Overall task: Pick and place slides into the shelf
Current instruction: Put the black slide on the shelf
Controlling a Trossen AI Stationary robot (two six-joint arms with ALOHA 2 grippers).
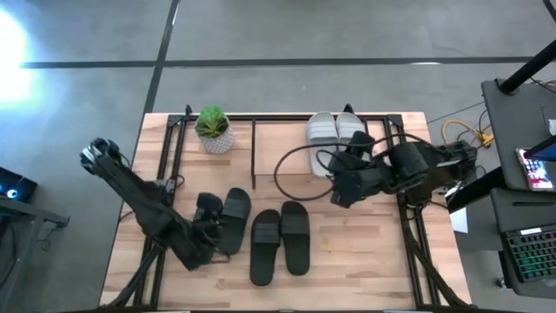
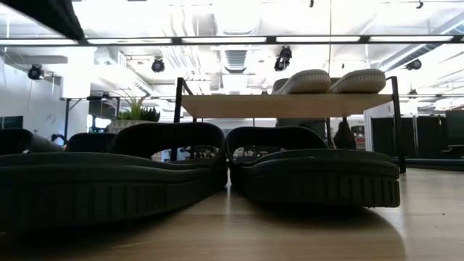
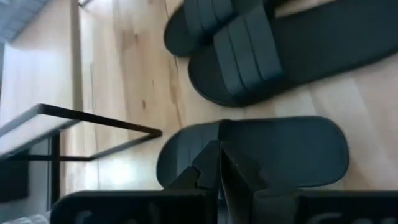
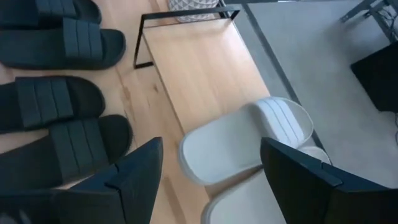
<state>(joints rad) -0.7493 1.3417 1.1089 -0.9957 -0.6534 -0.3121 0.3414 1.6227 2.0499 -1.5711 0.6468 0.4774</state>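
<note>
On the shelf point(image 1: 278, 143): two grey slides point(image 1: 335, 130) (four black below), right claw point(image 4: 208, 171) released.

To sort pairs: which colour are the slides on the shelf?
Light grey slides, clearest in the right wrist view.

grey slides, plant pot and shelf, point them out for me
grey slides point(image 1: 335, 130): high view, on the straps of the pair.
plant pot point(image 1: 216, 141): high view, on the pot's white side under the leaves.
shelf point(image 2: 290, 106): low view, on the board's front edge.
</note>
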